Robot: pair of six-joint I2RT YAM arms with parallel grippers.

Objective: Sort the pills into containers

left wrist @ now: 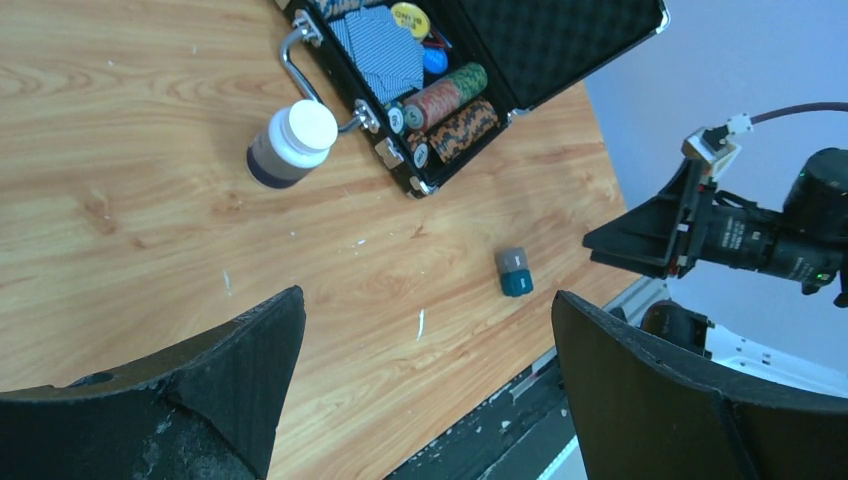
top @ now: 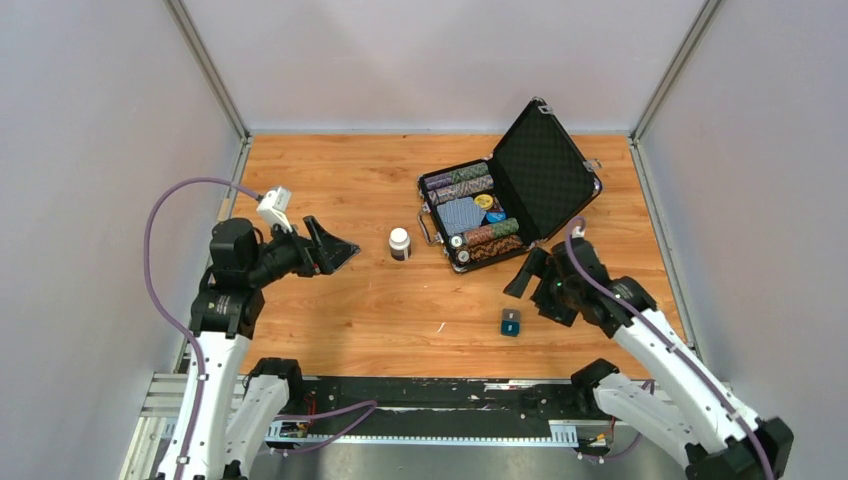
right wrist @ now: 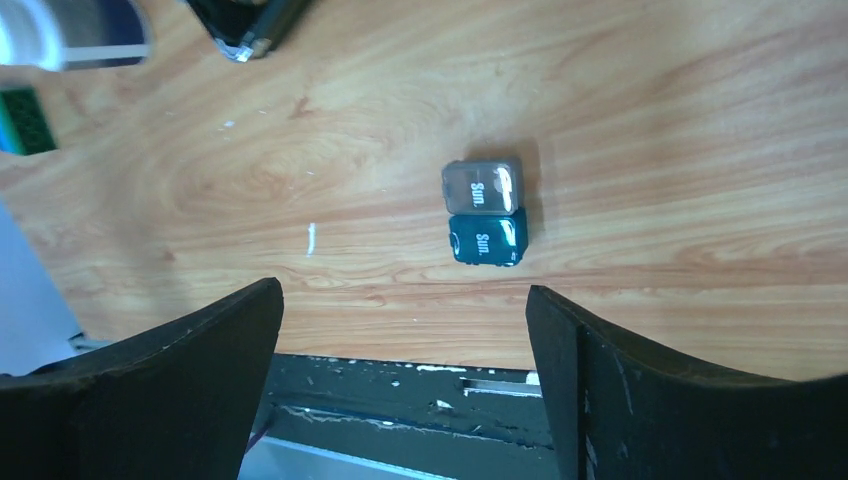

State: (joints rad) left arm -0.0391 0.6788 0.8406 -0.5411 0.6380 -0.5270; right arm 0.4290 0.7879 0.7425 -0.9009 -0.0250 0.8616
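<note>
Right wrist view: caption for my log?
Open right gripper above the small teal-and-grey pill box on the wooden table.

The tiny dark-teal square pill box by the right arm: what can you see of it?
The tiny dark-teal square pill box looks like plastic and seems shut: a grey half and a teal half lie side by side, each printed "Sun." It rests on the wooden table near its front edge, touching nothing else.
</note>
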